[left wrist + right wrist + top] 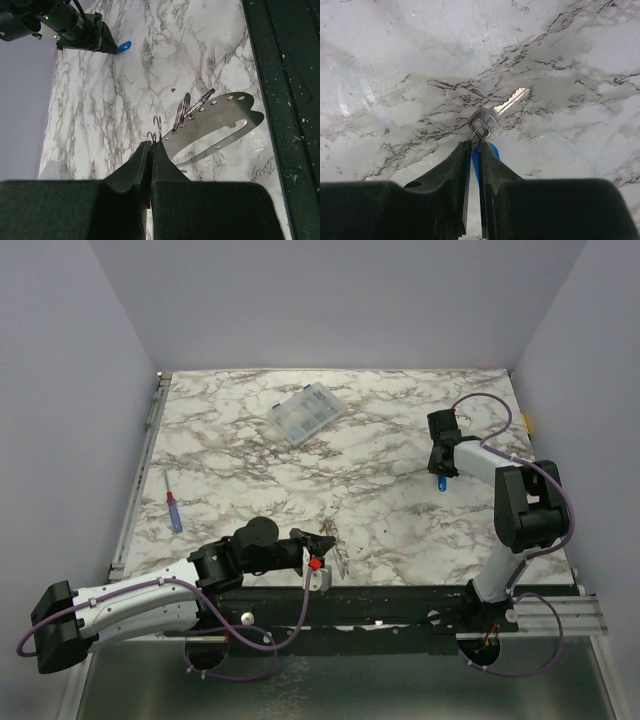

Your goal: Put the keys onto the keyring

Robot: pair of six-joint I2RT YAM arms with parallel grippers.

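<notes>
The left hand [151, 145] has its two fingers pressed flat together. At their tips they pinch the near end of the keyring [227, 111], a pale oval metal loop with a row of small holes along its broad band. The keyring juts out from the fingertips at a tilt and throws a shadow on the marbled surface [400, 440] below it. A few thin wire rings [185, 107] stand in the holes close to the fingers. In the top view this sits close to the near edge of the surface, a little left of its middle.

The right hand [475, 145] is nearly closed, its fingers closing on a blue plastic piece [491, 150]. A key [496, 116] of silver metal is joined to that piece by a small ring, its blade pointing away from the fingers. This hand is close to the right edge, about halfway back, well apart from the keyring.

Further out, a clear compartment box [308, 415] lies near the far edge around the middle. A red-and-blue screwdriver [174, 511] lies beside the left edge.
</notes>
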